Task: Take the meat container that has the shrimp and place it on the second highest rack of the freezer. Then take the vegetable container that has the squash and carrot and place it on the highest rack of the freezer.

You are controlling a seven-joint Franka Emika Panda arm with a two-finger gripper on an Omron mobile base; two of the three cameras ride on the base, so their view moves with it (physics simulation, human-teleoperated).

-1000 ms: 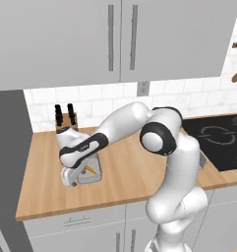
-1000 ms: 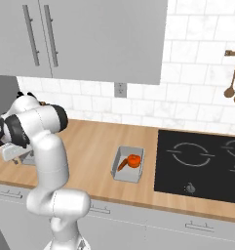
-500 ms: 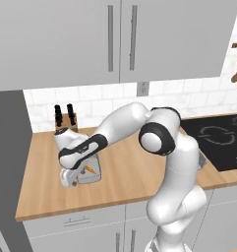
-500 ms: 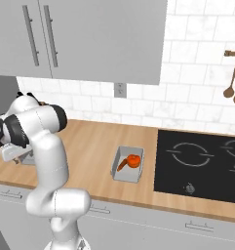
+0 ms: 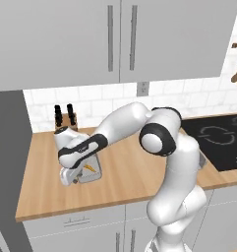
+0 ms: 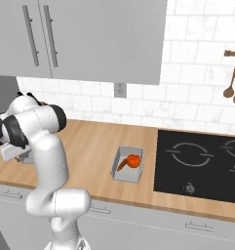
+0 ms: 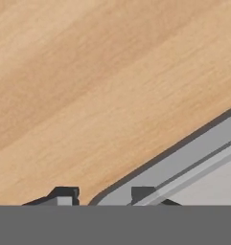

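- Straddling the near corner of the meat container's (image 5: 89, 171) rim, the gripper (image 7: 101, 195) is sitting low over the wooden counter (image 5: 125, 172), one dark fingertip outside the grey wall and one inside it.
- Whether the jaws are already pinching that wall, I cannot tell; they are standing partly apart with the rim between them, and the tray is resting flat on the wood.
- The shrimp (image 5: 90, 168) is lying as a thin orange-yellow sliver inside this tray, near the counter's left end by the knife block (image 5: 66, 118).
- The vegetable container (image 6: 128, 164) with the squash and carrot (image 6: 131, 161) is sitting well apart, just beside the cooktop (image 6: 202, 163).
- Judging the step: securing the rim before lifting. Doing it well is calling for a full squeeze on the wall, then a level, slow rise so the shrimp is not sliding out.
- Gripping near a corner is risking tilt, so keeping the wrist steady matters.
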